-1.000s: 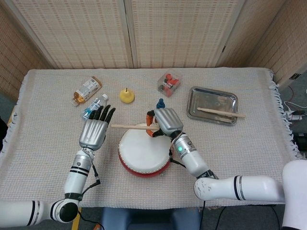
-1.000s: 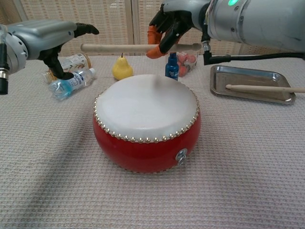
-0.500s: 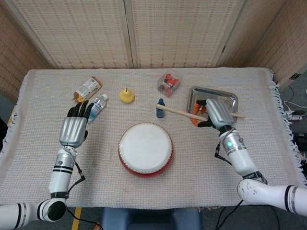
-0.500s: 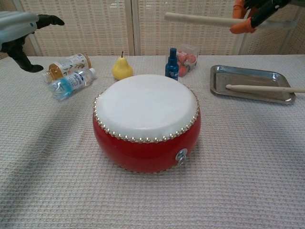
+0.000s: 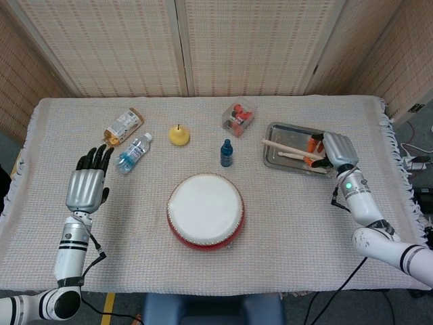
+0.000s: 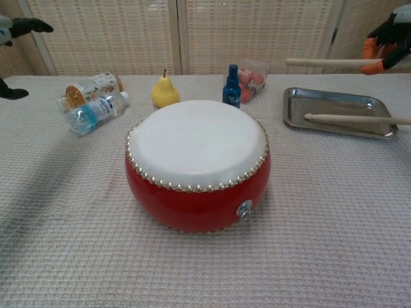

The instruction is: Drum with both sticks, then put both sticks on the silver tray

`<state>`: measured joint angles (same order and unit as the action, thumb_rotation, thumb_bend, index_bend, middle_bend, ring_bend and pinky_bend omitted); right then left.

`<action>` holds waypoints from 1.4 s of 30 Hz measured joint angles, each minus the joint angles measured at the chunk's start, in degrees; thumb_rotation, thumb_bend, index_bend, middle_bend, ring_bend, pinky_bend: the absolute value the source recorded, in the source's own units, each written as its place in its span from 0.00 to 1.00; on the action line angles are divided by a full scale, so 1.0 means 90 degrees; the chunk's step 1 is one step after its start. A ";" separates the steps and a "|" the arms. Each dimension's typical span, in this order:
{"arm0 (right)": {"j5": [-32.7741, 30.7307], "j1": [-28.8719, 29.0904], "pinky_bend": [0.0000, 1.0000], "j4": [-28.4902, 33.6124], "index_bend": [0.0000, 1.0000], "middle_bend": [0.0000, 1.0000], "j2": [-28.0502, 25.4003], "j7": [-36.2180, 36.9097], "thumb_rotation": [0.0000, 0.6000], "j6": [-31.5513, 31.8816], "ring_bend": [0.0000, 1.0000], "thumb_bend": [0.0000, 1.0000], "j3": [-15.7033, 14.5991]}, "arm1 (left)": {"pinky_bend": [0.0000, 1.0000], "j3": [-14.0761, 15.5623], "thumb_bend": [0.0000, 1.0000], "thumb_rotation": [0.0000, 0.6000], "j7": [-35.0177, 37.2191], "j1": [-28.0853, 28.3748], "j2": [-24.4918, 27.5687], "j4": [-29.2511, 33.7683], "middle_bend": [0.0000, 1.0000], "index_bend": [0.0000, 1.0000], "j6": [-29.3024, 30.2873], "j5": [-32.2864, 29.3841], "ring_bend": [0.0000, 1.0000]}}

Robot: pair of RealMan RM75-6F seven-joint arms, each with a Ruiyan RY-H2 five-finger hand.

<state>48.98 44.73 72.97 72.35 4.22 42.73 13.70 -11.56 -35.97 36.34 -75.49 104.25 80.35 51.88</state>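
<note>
The red drum (image 5: 205,212) (image 6: 198,163) with its white skin stands at the table's middle front. The silver tray (image 5: 296,161) (image 6: 321,101) lies at the right. One wooden stick (image 5: 292,157) (image 6: 350,119) lies in it. My right hand (image 5: 333,151) (image 6: 389,42) holds the second stick (image 5: 285,147) (image 6: 324,63) by its end, level above the tray. My left hand (image 5: 86,185) (image 6: 14,29) hovers at the far left with fingers spread and nothing in it.
Behind the drum lie a brown bottle (image 5: 122,126), a clear water bottle (image 5: 133,151), a yellow pear (image 5: 178,135), a small blue bottle (image 5: 226,153) and a clear box of red pieces (image 5: 239,116). The woven cloth (image 5: 379,122) ends in a fringe at the right.
My right hand has carried its stick rightward from over the drum to above the tray. My left hand has drawn back to the left, away from the drum.
</note>
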 measured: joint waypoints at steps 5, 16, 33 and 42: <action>0.0503 0.0089 0.35 -0.1510 0.85 0.50 0.0631 0.0443 1.00 -0.0494 0.43 0.71 -0.0057 | 0.14 0.0004 0.27 1.00 0.0109 -0.0127 0.0072 -0.0047 0.00 0.00 -0.0034 -0.0036 0.00; 0.1638 0.0420 0.27 -0.4327 0.80 0.50 0.2011 0.1432 1.00 -0.1586 0.35 0.71 -0.0271 | 0.14 0.0018 0.27 1.00 0.0331 -0.0344 0.0096 -0.0228 0.00 0.00 -0.0111 -0.0005 0.00; 0.2513 0.0936 0.14 -0.6532 0.30 0.27 0.3155 0.2664 1.00 -0.2569 0.11 0.51 -0.0327 | 0.14 -0.0113 0.27 1.00 0.0508 -0.0517 0.0110 -0.0386 0.00 0.00 -0.0189 -0.0081 0.00; 0.2491 0.0871 0.12 -0.6355 0.23 0.25 0.3013 0.2948 1.00 -0.2345 0.10 0.42 -0.0109 | 0.14 -0.0112 0.27 1.00 0.0512 -0.0558 0.0181 -0.0411 0.00 0.00 -0.0287 -0.0041 0.00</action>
<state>71.40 52.57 15.78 99.46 30.75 21.63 12.72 -12.57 -31.36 31.32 -73.85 100.55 77.77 51.51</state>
